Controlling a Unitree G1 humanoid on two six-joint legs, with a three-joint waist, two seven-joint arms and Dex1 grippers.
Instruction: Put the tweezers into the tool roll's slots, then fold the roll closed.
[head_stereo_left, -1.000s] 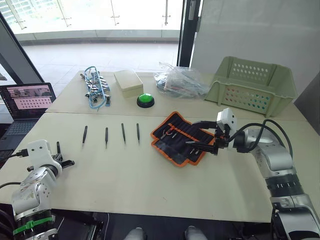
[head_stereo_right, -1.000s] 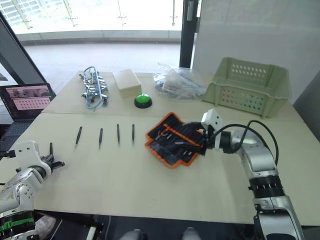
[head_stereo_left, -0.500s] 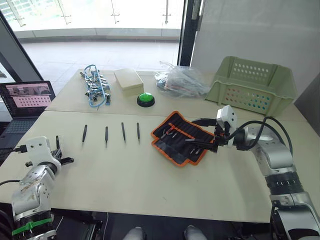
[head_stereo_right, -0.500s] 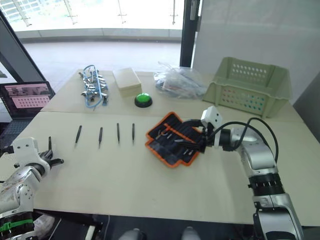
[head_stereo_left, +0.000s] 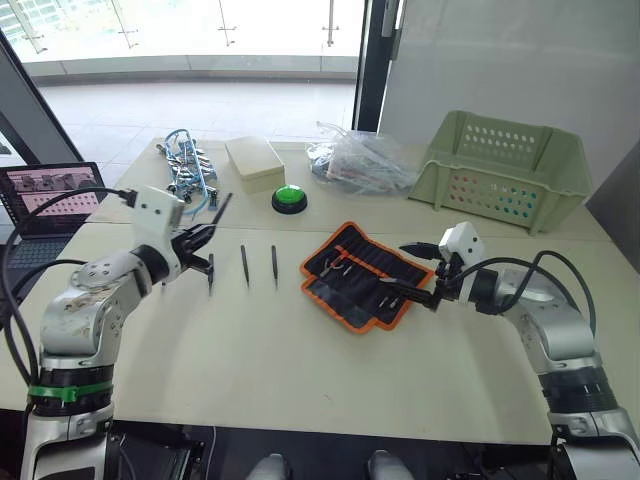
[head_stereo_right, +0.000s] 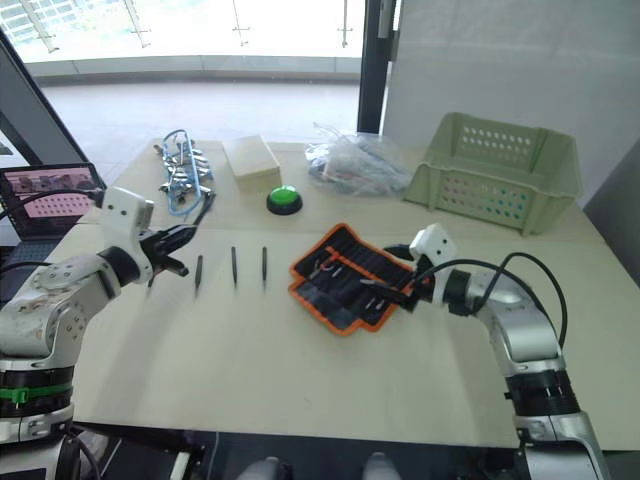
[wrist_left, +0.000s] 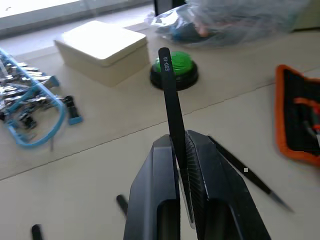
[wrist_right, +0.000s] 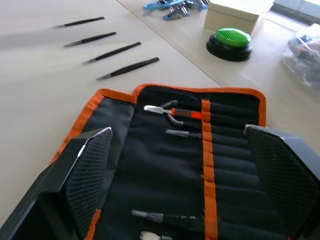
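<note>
Black fabric with orange edging forms the tool roll (head_stereo_left: 366, 275), which lies unfolded on the table (head_stereo_left: 300, 370), inner face up, near the middle and towards the right arm. The slots (wrist_right: 225, 165) run in rows across it; a few small tools already sit in some of them.

Right gripper (head_stereo_left: 418, 274): positioned at the roll's right-hand edge, fingers (wrist_right: 82, 165) spread wide, holding nothing. Whether a fingertip touches the fabric cannot be told.

Left gripper (wrist_left: 182, 150): raised above the table's left half, fingers pressed together on one of the tweezers (wrist_left: 172, 105). The grip is on the lower half; the blunt end, marked ESD-10, projects upward.

Four more tweezers lie side by side on the table between the left gripper and the roll: (head_stereo_left: 210, 273), (head_stereo_left: 244, 266) and (head_stereo_left: 275, 265). Five can be made out in all.

Handling, as judged:
- Each tweezer is light, stiff, thin and smooth, so likely to pivot or slip in a pinch. Take hold across the flat sides near mid-length.
- The tips are fine; avoid striking them on the table.
- The roll is soft and light and may slide or bunch. Hold one edge down during insertion.

Beyond stand a green button (head_stereo_left: 290, 198), a cream box (head_stereo_left: 256, 164), blue clips and cables (head_stereo_left: 188, 172) and a green basket (head_stereo_left: 505, 170).
</note>
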